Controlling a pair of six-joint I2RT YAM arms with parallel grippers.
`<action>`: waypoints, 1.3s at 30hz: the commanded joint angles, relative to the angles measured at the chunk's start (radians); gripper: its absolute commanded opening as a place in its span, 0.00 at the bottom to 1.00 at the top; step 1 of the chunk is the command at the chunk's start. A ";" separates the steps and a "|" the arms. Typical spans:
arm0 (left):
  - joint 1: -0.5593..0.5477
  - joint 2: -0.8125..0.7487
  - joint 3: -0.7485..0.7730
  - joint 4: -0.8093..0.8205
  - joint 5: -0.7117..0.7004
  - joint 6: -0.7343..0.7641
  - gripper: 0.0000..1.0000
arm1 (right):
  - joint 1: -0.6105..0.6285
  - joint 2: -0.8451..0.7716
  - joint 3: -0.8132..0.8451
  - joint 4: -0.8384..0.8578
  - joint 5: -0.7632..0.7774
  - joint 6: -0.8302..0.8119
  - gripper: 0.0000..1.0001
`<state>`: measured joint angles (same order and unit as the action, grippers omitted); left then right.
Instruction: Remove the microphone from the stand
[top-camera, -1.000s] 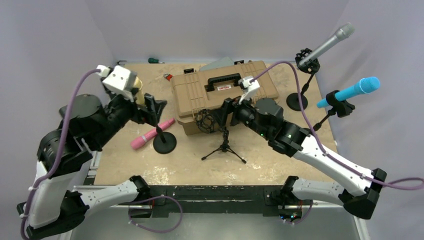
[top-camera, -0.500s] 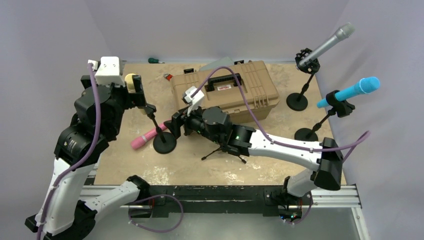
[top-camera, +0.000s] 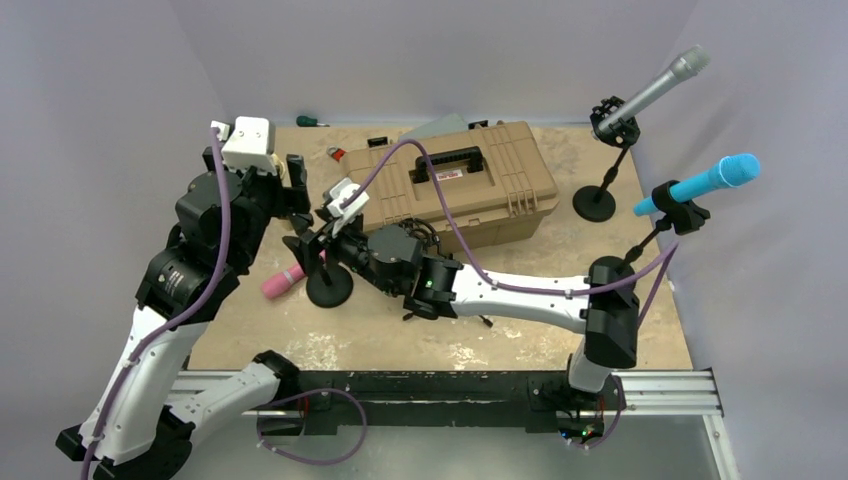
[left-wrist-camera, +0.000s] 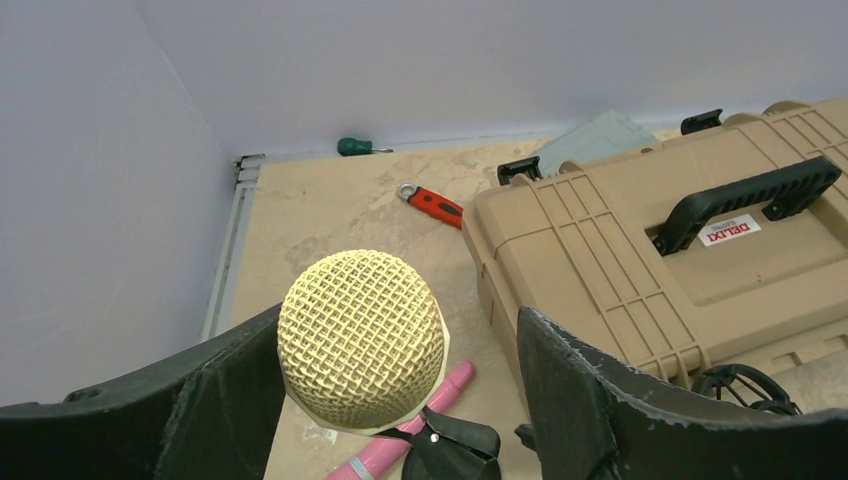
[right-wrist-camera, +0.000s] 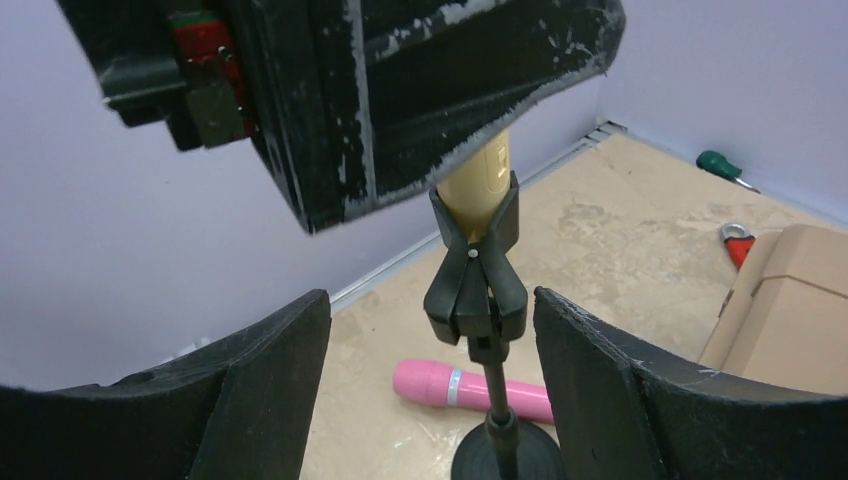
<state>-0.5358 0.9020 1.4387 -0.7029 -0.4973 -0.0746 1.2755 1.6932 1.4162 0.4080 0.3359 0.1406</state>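
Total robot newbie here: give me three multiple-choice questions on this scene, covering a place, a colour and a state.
1. The pink microphone lies: A in a basket; B on the table by the stand base; C on a shelf.
2. The mesh head between the fingers of the left gripper is: A blue; B grey; C gold.
3. The right gripper is: A open around the clip; B shut on it; C out of sight.
B, it lies flat beside the base; C, gold mesh shows; A, gaps flank the clip.
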 joint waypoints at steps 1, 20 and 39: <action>0.018 -0.012 -0.031 0.076 0.031 0.042 0.75 | 0.005 0.051 0.067 0.081 0.086 -0.063 0.73; 0.101 -0.060 -0.104 0.110 0.116 0.039 0.38 | 0.004 0.183 0.069 0.280 0.161 -0.204 0.61; 0.106 -0.069 -0.124 0.122 0.121 0.050 0.26 | 0.004 0.226 0.091 0.285 0.187 -0.200 0.59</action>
<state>-0.4374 0.8394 1.3262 -0.6090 -0.3927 -0.0399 1.2762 1.9255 1.4567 0.6430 0.4885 -0.0391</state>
